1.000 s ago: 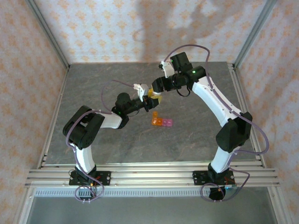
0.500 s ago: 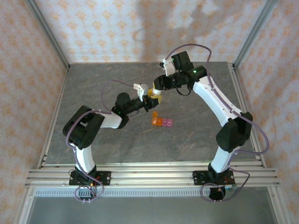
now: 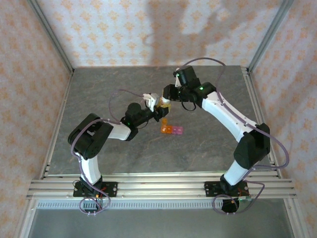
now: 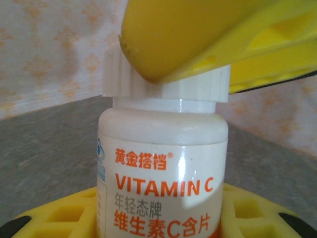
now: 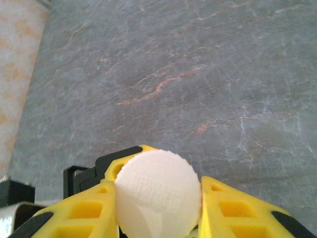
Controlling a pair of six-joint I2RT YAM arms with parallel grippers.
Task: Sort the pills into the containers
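"VITAMIN C" label on white bottle point(image 4: 163, 144)

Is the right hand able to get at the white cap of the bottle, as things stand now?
Yes, it seems so: the right hand is shut on the cap from both sides, while the left hand holds the bottle by its body. Nothing stands between them.

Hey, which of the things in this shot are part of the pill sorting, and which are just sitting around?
In the job: Vitamin C bottle, held in the left hand; its white cap, gripped by the right hand; containers, the orange-to-pink strip.
Just there: grey table; patterned walls; metal rails.
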